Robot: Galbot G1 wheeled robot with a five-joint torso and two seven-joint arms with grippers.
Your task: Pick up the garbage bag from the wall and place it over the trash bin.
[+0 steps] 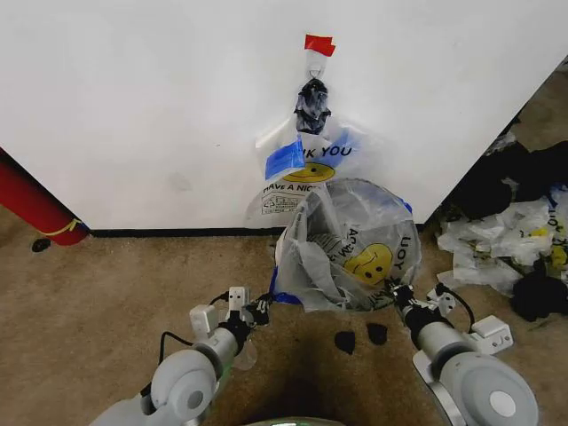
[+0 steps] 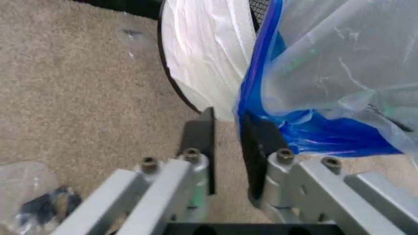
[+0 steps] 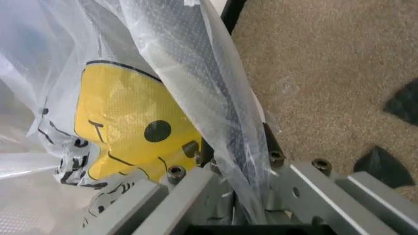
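Note:
The garbage bag (image 1: 368, 262), thin clear plastic with a yellow smiley, lies draped over the trash bin (image 1: 401, 209) at the foot of the wall (image 1: 133, 106). My left gripper (image 1: 264, 308) is low at the bin's near left side. In the left wrist view it (image 2: 227, 132) is open, with carpet showing between the fingers and the bag's blue-taped edge (image 2: 307, 134) against one fingertip. My right gripper (image 1: 399, 295) is at the near right rim. The right wrist view shows its fingers (image 3: 238, 147) shut, with the bag's film (image 3: 124, 107) pinched between them.
A second smiley bag (image 1: 311, 169) hangs on the wall under red tape (image 1: 319, 44) and a black knotted wad (image 1: 312, 105). A red cylinder (image 1: 35, 209) leans at the left. White bags and dark items (image 1: 506, 248) are heaped at the right. Black scraps (image 1: 359, 337) lie on the carpet.

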